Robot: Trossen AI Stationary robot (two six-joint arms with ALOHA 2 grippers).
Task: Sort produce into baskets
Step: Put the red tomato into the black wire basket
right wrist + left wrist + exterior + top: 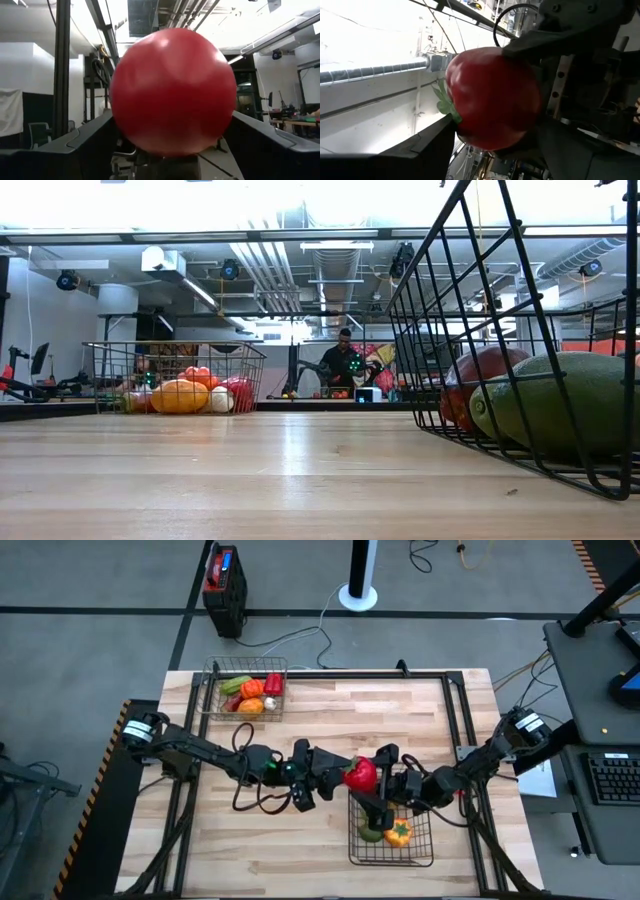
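Note:
A red tomato (360, 775) with a green leafy stem (441, 100) hangs in the air over the table's middle, just above the far left corner of the near basket (430, 840). My left gripper (337, 772) reaches it from the left and my right gripper (386, 778) from the right, only the left shut on it. The near basket holds a green piece (371, 832) and an orange piece (399, 832). The far basket (212, 690) at the table's far left holds several red, orange and green pieces. My left gripper pinches the tomato between its two fingers (427, 145), low on its sides beside the stem leaves (454, 120). It comes from the table's left, slanting a little upward. The tomato is clear of the table. My right gripper has the tomato's round sides (120, 125) between its two open fingers (85, 145). It comes from the table's right, slanting upward. The tomato fills the gap between the fingers and hangs clear of the basket below.
Black cables (250, 802) loop in the air from my left arm. A metal frame rail (460, 710) runs along the table's right and far sides. Bare wood lies between the two baskets and along the near left. A person (345, 360) stands far behind the table.

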